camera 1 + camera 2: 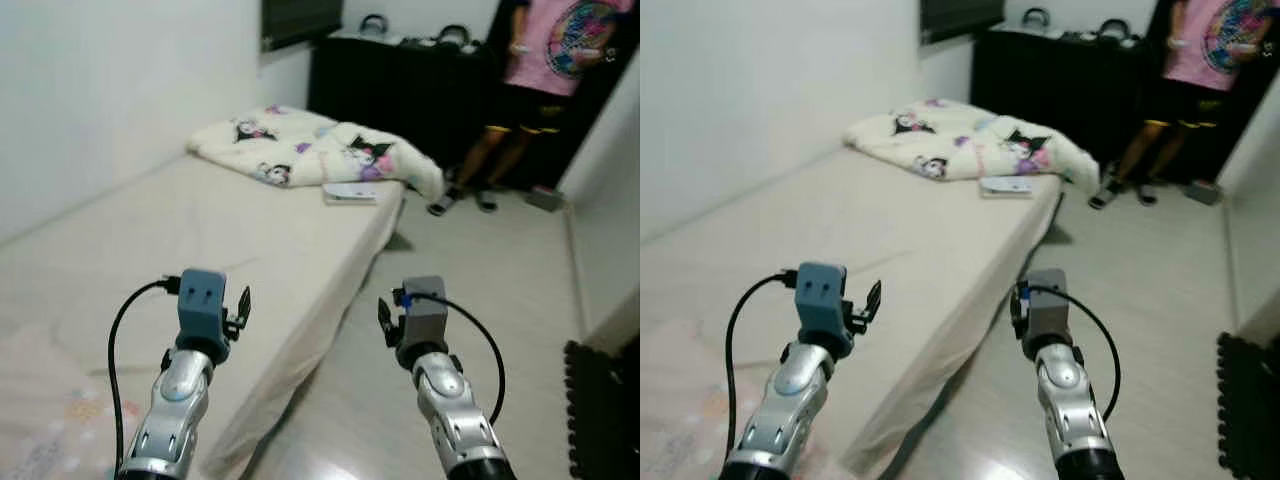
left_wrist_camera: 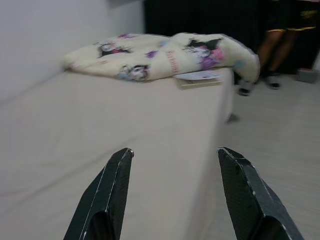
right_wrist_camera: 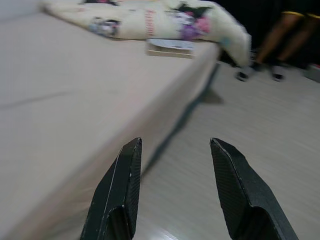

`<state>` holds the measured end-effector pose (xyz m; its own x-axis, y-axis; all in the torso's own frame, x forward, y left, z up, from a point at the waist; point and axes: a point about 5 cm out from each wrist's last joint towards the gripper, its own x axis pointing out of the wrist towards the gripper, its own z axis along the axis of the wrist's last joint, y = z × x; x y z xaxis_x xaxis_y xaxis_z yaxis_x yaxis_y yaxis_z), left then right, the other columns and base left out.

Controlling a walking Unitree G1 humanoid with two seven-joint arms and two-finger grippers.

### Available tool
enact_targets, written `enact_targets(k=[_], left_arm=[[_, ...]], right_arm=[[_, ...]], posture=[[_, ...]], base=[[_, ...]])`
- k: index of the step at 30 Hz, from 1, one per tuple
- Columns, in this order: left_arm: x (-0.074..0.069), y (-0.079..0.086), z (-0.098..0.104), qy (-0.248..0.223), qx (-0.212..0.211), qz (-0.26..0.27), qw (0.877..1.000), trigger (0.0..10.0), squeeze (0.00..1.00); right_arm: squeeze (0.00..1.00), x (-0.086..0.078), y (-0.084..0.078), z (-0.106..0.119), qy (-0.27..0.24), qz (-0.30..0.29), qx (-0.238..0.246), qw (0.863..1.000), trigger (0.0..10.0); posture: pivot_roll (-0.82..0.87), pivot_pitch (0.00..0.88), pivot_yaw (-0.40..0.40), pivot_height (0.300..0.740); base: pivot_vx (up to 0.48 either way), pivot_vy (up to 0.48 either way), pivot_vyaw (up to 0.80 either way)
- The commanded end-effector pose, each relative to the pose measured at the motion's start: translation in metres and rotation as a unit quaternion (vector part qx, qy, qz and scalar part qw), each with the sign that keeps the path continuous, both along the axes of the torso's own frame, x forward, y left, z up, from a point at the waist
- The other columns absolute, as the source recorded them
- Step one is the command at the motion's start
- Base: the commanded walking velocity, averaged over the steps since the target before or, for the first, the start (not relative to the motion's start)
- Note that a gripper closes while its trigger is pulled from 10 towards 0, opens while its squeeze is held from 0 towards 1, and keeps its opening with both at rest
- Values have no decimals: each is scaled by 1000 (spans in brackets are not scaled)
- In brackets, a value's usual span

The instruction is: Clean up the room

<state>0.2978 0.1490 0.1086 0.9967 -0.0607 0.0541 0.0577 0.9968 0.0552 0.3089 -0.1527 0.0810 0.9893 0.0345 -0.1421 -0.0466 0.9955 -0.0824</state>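
Blanket (image 1: 320, 148): cream, cartoon print in black, pink and purple; lies bunched at far end of bed, one corner drooping over bed's floor-side edge.
Bed (image 1: 200, 250): beige sheet, runs along white wall (image 1: 90, 90) on robot's left; near part bare, faint colored print at nearest corner.
Book (image 1: 350, 192): thin, flat, pale cover; lies on bed just beside blanket, at floor-side edge. Title unreadable.
Left gripper (image 2: 172, 192): held over near part of bed, above sheet, touching nothing; jaws apart, nothing between them. Blue-grey housing behind, black cable looping to it.
Right gripper (image 3: 172, 187): held over floor (image 1: 480, 300) beside bed's edge; jaws apart, holding nothing. Grey housing, black cable.
Floor: pale wood-look planks; black mat (image 1: 600, 400) at far right.
Cabinet (image 1: 400, 85): dark, low, against far wall; two dark bags on top, details blurred.
Person (image 1: 545, 70): stands beyond foot of bed, pink printed shirt, dark shorts, sandals.
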Motion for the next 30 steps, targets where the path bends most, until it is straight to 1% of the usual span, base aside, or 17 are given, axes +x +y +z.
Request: enact_targets(k=[1, 10, 19, 22, 30], left_arm=[[-1, -4, -1, 4, 3, -6, 1000, 10000, 0], [1, -3, -1, 4, 3, -6, 1000, 10000, 0], [2, -5, 0, 4, 0, -14, 1000, 10000, 0], [3, -8, 0, 5, -8, -20, 1000, 10000, 0], [3, -6, -1, 5, -4, -15, 1000, 10000, 0]], right_arm=[[0, -3, -1, -4, 10, -3, -3, 1000, 10000], [0, -3, 0, -4, 12, -6, -4, 1000, 10000], [0, -4, -1, -5, 15, -10, -4, 1000, 10000], [0, -5, -2, -5, 17, -13, -5, 1000, 10000], [0, -5, -4, -7, 18, -18, -6, 1000, 10000]], posture=[[26, 0, -62, 734], [22, 0, -55, 734], [19, 0, -48, 734], [19, 0, -46, 734], [20, 0, -43, 734]], base=[[0, 0, -800], [0, 0, -800], [0, 0, -800], [0, 0, -800], [0, 0, -800]])
